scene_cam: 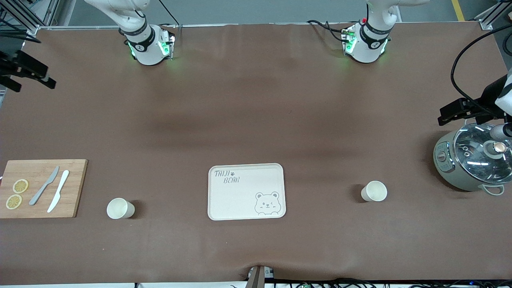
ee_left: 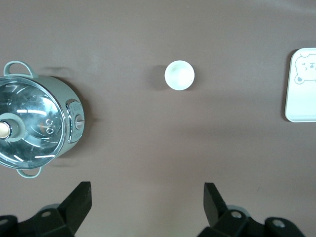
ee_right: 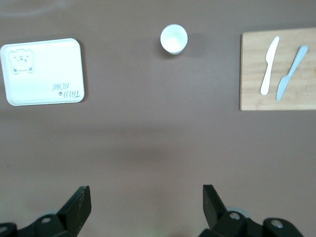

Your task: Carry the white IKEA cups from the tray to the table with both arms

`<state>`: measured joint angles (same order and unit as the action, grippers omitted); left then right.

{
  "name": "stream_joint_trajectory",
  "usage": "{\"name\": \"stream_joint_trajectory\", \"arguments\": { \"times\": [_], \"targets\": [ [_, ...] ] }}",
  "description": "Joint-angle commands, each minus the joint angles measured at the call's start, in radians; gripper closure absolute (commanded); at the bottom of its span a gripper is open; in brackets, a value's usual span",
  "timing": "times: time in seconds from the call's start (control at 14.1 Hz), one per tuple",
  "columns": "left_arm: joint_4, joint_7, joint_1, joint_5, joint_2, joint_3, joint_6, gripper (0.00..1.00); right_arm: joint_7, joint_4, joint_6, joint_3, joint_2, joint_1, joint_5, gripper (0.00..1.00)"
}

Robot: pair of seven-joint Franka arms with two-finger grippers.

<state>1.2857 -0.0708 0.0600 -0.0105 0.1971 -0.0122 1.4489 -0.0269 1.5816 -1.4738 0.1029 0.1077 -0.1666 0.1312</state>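
Two white IKEA cups stand upright on the brown table, one on each side of the cream bear tray (scene_cam: pixel 240 200). One cup (scene_cam: pixel 120 208) is toward the right arm's end and also shows in the right wrist view (ee_right: pixel 174 38). The other cup (scene_cam: pixel 374 191) is toward the left arm's end and shows in the left wrist view (ee_left: pixel 179 75). My left gripper (ee_left: pixel 148 192) is open and empty, high over the table by the pot, well apart from its cup. My right gripper (ee_right: pixel 146 193) is open and empty, high over bare table, well apart from its cup.
A grey-green cooker pot with a glass lid (scene_cam: pixel 472 158) stands at the left arm's end. A wooden cutting board (scene_cam: pixel 76 188) with two knives and two lemon slices lies at the right arm's end. The tray also shows in both wrist views (ee_left: pixel 301 98) (ee_right: pixel 49 64).
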Motion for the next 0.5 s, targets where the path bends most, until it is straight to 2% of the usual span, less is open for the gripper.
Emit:
{"name": "stream_joint_trajectory", "arguments": {
  "times": [0.0,0.21,0.43],
  "targets": [
    [0.011,0.003,-0.002,0.021,-0.018,0.003,-0.007,0.0,0.015,0.093,-0.039,0.009,0.053,-0.05,-0.001,0.0],
    [0.011,0.003,-0.002,0.023,-0.018,0.003,-0.005,0.0,0.019,0.078,-0.04,0.024,0.049,-0.022,-0.089,0.0],
    [0.012,0.003,-0.002,0.023,-0.016,0.003,-0.005,0.0,0.01,0.061,-0.028,0.026,0.037,0.022,-0.117,0.0]
  ]
}}
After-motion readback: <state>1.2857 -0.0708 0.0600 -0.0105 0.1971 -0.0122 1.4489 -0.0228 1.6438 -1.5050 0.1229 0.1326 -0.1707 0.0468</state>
